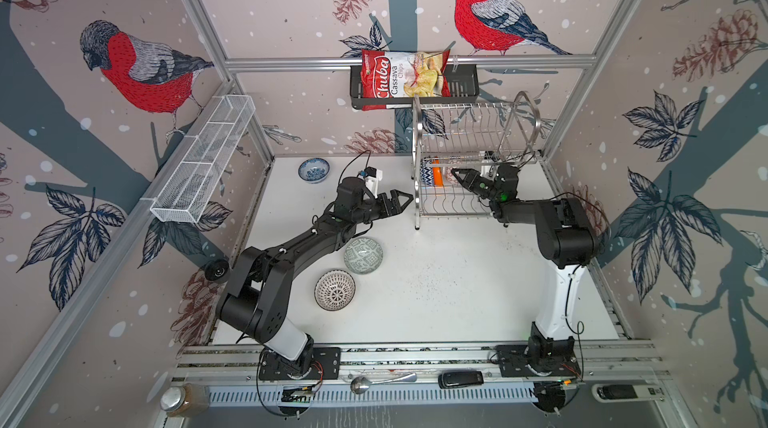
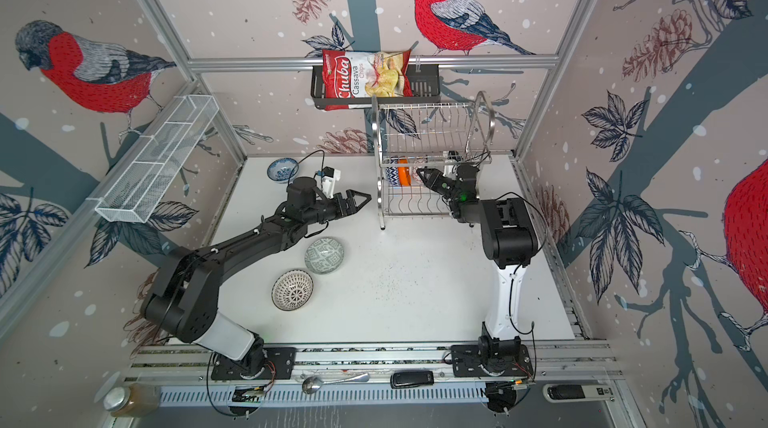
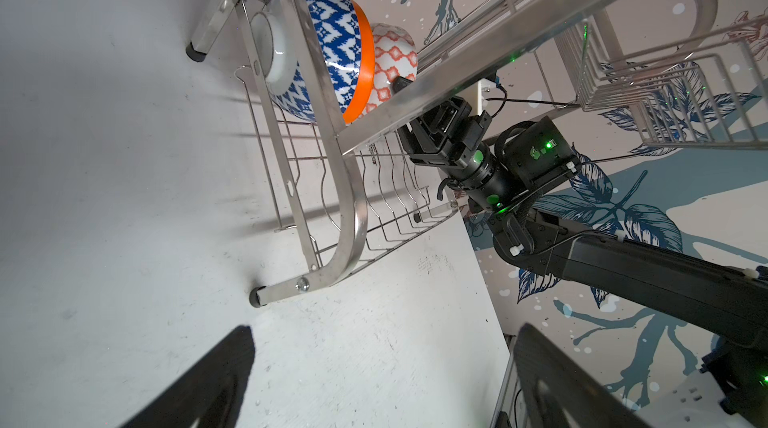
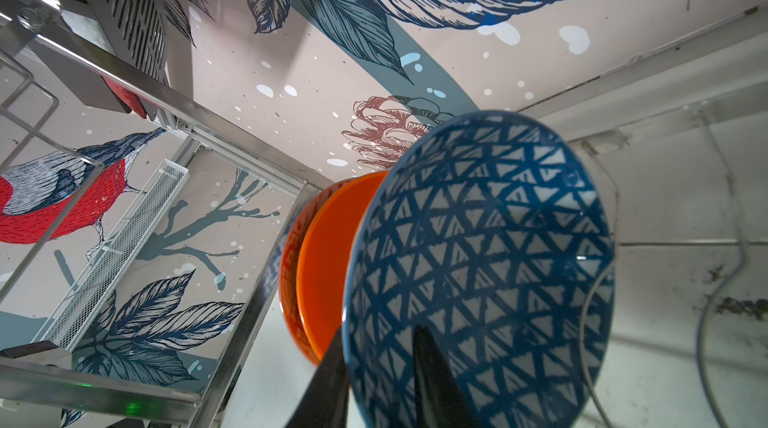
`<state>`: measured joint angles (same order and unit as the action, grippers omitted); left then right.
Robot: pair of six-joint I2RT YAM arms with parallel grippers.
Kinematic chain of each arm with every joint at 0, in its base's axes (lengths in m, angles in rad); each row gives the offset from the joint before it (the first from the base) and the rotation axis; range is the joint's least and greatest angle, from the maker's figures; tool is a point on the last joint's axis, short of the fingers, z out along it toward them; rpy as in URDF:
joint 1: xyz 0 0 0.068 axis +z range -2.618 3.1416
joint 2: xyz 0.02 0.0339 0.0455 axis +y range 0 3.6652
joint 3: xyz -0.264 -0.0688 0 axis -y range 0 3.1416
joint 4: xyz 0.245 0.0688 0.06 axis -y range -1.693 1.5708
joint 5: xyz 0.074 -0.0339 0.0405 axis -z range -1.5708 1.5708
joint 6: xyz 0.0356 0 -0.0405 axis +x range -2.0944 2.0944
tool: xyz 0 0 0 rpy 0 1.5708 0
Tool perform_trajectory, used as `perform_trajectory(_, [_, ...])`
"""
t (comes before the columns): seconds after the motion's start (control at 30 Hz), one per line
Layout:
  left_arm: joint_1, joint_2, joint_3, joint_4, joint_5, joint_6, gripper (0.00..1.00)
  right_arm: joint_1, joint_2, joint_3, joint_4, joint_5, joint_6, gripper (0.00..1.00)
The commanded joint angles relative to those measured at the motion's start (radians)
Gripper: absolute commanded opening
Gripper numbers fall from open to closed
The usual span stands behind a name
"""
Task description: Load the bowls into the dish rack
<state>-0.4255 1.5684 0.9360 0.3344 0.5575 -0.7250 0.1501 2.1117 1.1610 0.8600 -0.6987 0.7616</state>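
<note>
A white table (image 1: 436,288) spreads out in front of me, walled in by wallpaper (image 1: 141,68) printed with red-breasted birds, pine cones and dark leaves. On the far wall hangs a black slatted basket (image 1: 461,85). It holds a red and white bag of cassava chips (image 1: 399,74) at its left end. A long white mesh basket (image 1: 203,160) runs along the left wall, with a round black knob (image 1: 217,270) lower down. Along the near edge lie a glass jar (image 1: 183,399) at the left, then a metal spoon (image 1: 376,382) and a black handheld device (image 1: 460,378) nearer the middle.

orange bowl (image 4: 328,264), blue-triangle bowl (image 4: 478,259), seemingly blue-floral bowl (image 1: 313,170)
</note>
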Motion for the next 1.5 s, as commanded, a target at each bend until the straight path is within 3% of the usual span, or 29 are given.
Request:
perform_trajectory(0.0, [0.002, -0.005, 0.006, 0.026, 0.012, 0.016, 0.98, -0.001, -0.009, -0.006, -0.044, 0.01, 0.004, 0.28])
perform_trajectory(1.47, [0.002, -0.011, 0.006, 0.026, 0.011, 0.018, 0.98, -0.012, -0.081, -0.104, 0.045, 0.077, 0.009, 0.47])
